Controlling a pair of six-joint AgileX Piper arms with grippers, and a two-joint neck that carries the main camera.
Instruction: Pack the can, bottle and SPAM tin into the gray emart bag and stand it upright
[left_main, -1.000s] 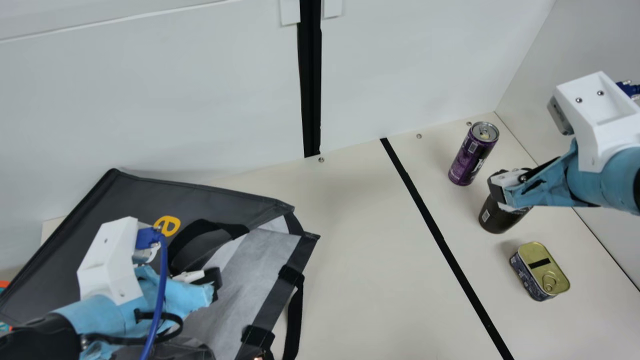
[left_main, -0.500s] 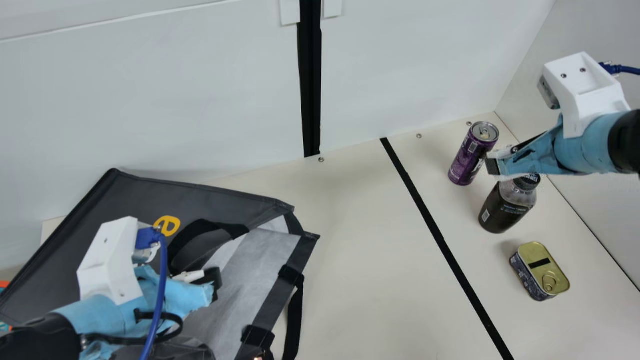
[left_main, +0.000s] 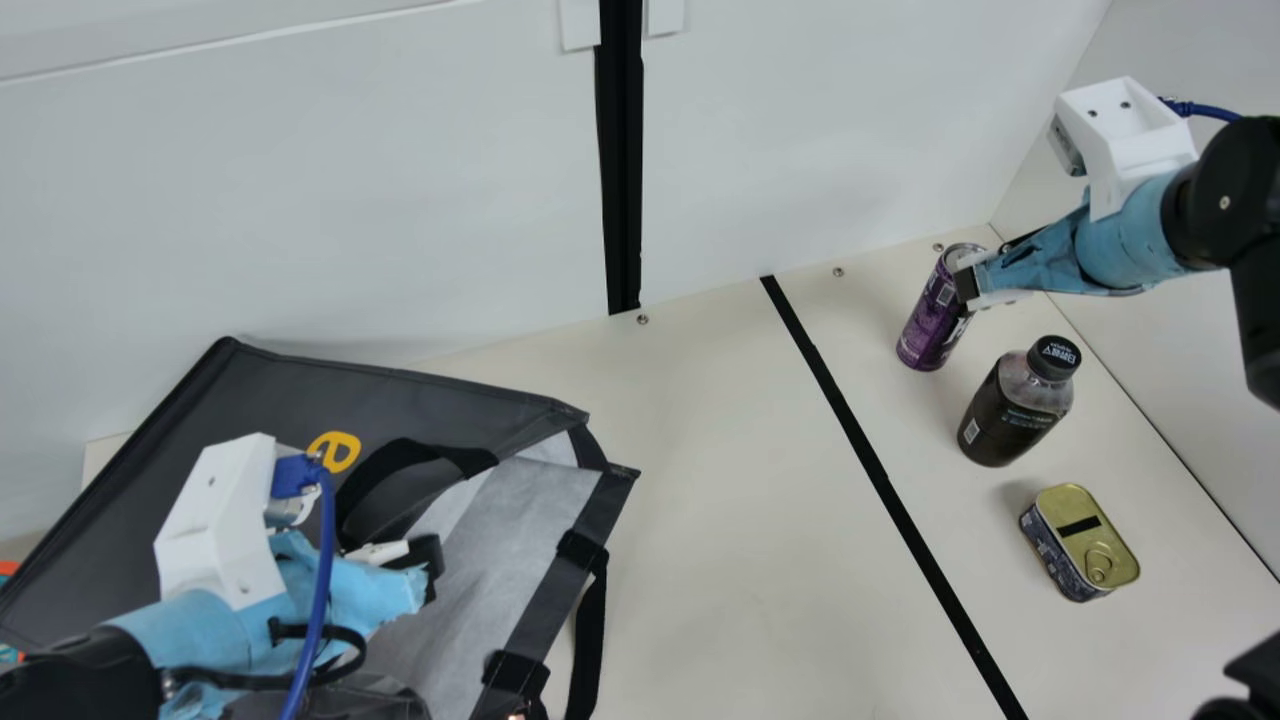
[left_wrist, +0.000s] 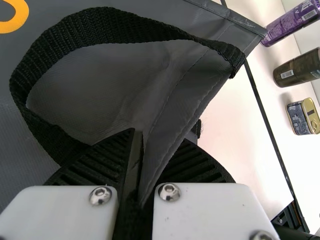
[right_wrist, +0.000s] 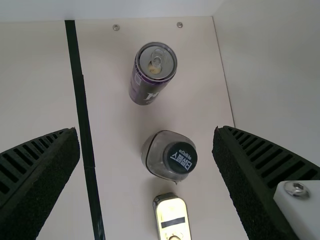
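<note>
Right gripper (left_main: 967, 286) hangs wide open with nothing between its 2 fingers, above the table by the can (left_main: 928, 322). It hides part of the can's upper side in the main view, and whether they touch I cannot tell. Left gripper (left_main: 431, 568) is closed on a fold of the bag (left_main: 260, 385), beside the black handle (left_main: 397, 487); its arm hides part of the bag, which the main view also cuts off at the bottom.

Can and bottle (left_main: 1010, 418) stand upright, the tin (left_main: 1085, 541) just in front of the bottle, all 3 apart, between the black stripe (left_main: 870, 450) and the right wall (left_main: 1180, 385). The can is nearest the back wall (left_main: 800, 120). The right wrist view cuts off the tin; the left cuts off the can and bottle. A broad stretch of table (left_main: 730, 500) separates bag and stripe. Something black in the main view's lower right corner is too cut off to identify.
</note>
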